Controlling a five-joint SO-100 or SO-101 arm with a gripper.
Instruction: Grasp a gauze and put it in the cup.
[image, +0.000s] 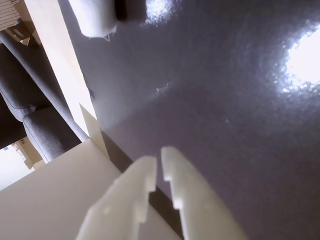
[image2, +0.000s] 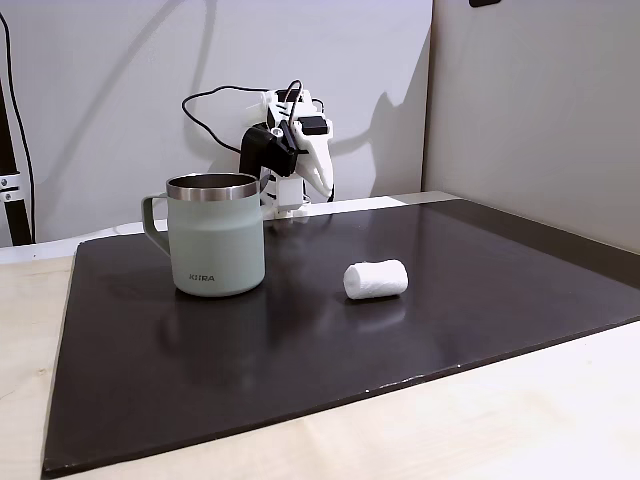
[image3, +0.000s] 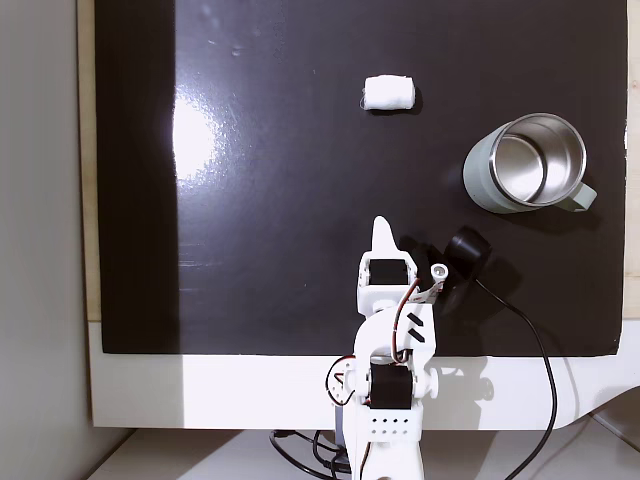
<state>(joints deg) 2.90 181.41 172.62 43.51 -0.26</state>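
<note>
- Lying on its side on the dark mat (image2: 300, 380), the gauze (image2: 376, 279) sits just right of the cup (image2: 215, 235) in a fixed view, apart from it.
- Cup stands upright, handle on its left there, steel rim up; nothing visible inside from above (image3: 524, 160).
- Gripper (image: 156, 167) hangs over the mat's near edge, well apart from the gauze (image: 95, 17); its white fingers appear nearly closed, a narrow gap between them, holding nothing.

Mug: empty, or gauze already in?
Empty. From above, the mug shows bare steel inside; the gauze roll lies on its side on the black mat, apart from it.
</note>
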